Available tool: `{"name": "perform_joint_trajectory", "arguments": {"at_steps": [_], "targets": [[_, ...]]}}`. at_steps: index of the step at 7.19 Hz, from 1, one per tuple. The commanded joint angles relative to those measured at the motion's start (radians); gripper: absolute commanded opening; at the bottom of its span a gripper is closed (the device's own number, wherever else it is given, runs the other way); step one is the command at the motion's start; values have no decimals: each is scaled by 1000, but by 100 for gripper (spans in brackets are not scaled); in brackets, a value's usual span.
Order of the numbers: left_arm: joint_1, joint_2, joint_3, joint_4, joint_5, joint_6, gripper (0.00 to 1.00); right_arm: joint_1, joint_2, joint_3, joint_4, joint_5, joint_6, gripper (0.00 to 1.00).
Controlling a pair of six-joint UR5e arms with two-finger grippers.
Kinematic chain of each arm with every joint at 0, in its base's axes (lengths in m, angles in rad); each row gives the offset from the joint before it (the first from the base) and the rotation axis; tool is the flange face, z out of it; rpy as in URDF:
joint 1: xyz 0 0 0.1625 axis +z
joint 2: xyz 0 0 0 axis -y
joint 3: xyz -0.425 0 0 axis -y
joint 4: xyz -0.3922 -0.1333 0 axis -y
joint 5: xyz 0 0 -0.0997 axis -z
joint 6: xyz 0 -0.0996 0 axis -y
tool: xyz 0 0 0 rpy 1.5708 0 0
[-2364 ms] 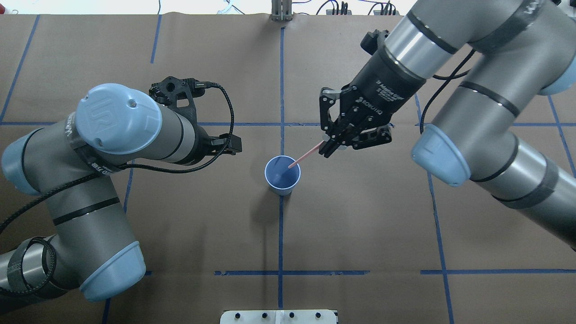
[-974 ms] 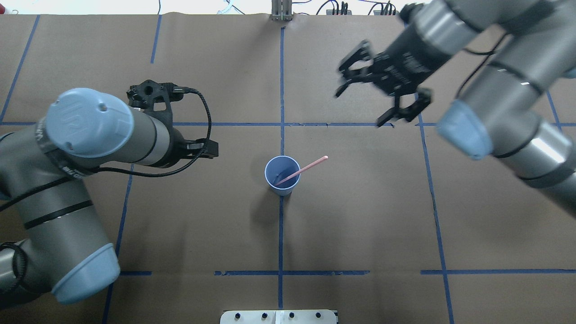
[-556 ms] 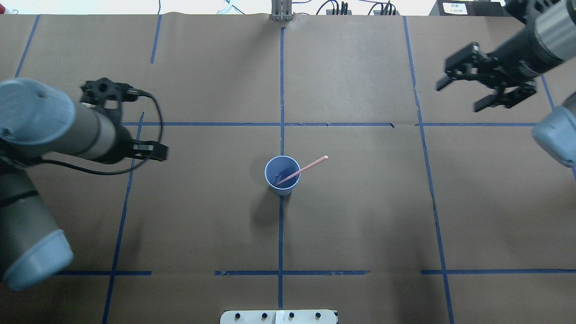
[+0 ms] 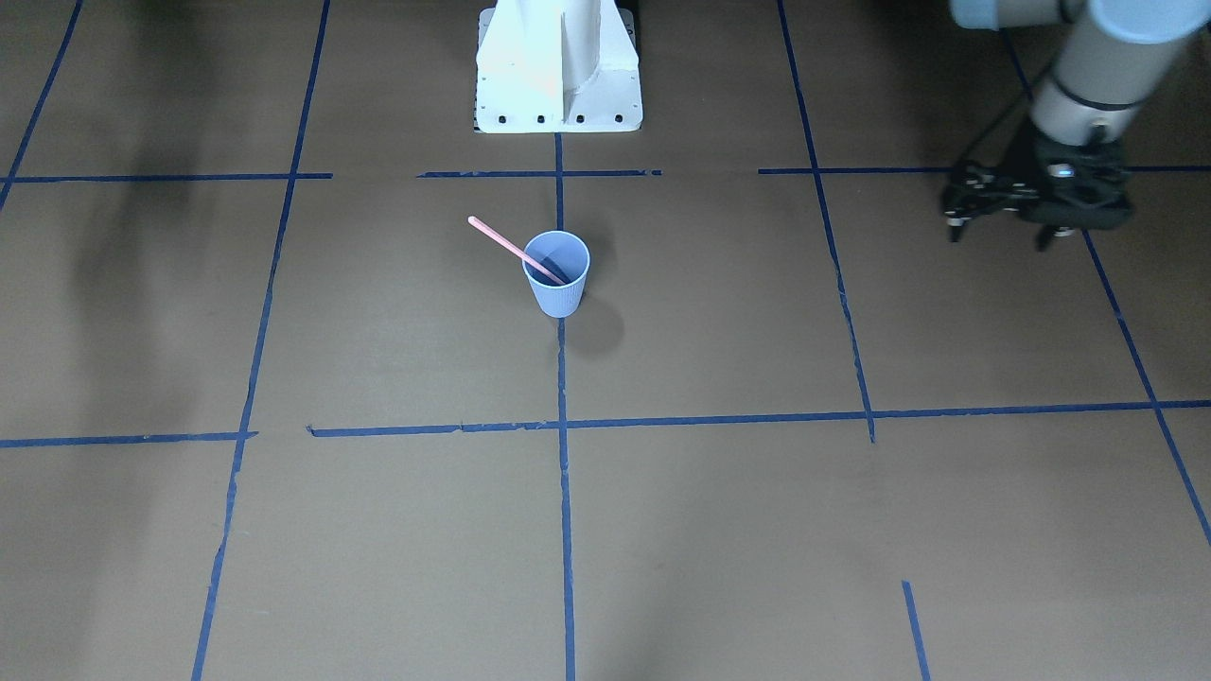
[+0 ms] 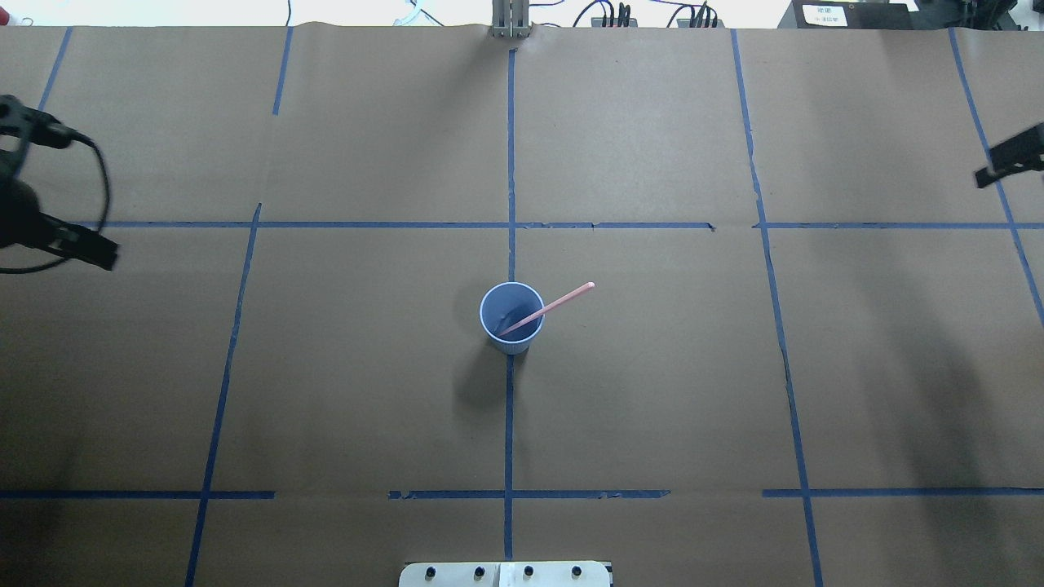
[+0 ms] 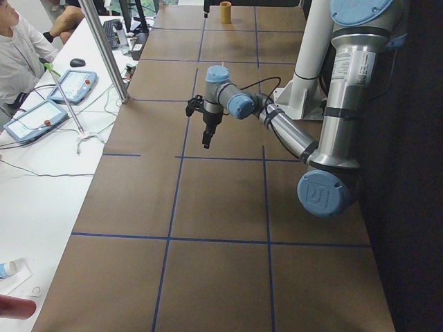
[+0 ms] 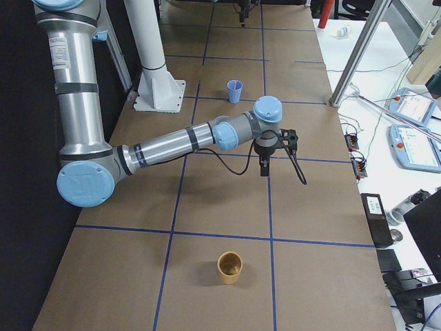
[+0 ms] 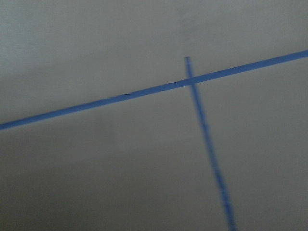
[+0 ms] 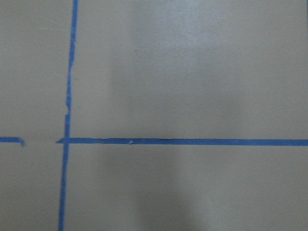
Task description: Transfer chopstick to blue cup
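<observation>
The blue cup (image 5: pixel 511 319) stands upright at the table's middle and also shows in the front view (image 4: pixel 556 276). The pale pink chopstick (image 5: pixel 555 303) stands in it with its lower end inside. It leans on the rim toward the robot's right (image 4: pixel 501 240). Nothing holds it. My left gripper (image 4: pixel 998 232) points down far to the left of the cup, open and empty. Only one of its fingers (image 5: pixel 81 243) shows overhead. My right gripper (image 7: pixel 264 169) hangs far to the right of the cup. One of its fingers (image 5: pixel 1011 159), spread outward, shows at the overhead view's edge.
A tan cup (image 7: pixel 229 267) stands at the table's right end, far from the blue cup. The robot's white base (image 4: pixel 558 66) is on the near side of the blue cup. Operators' desks with tablets (image 6: pixel 34 117) run along the far side. Blue tape lines cross the brown table cover.
The right gripper opened and let go of the chopstick, which now leans in the cup. Both arms have pulled away to the table's two sides.
</observation>
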Motion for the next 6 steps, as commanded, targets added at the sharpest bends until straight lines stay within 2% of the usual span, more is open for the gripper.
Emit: {"name": "perform_joint_trajectory", "arguments": {"at_steps": [1,2,3,4,6], "targets": [[-261,44,147,4,-176,346,100,164,-33,-165,-2,27,-363,100],[-380,44,285,0,-266,504,100,237,-36,-213,-19,30,-495,100],[-441,21,396,-3,-274,641,100,272,-34,-220,-62,29,-557,100],[-529,-31,457,10,-273,677,100,280,-33,-220,-97,21,-600,100],[-546,-38,478,53,-276,664,100,264,-25,-217,-111,16,-601,100]]}}
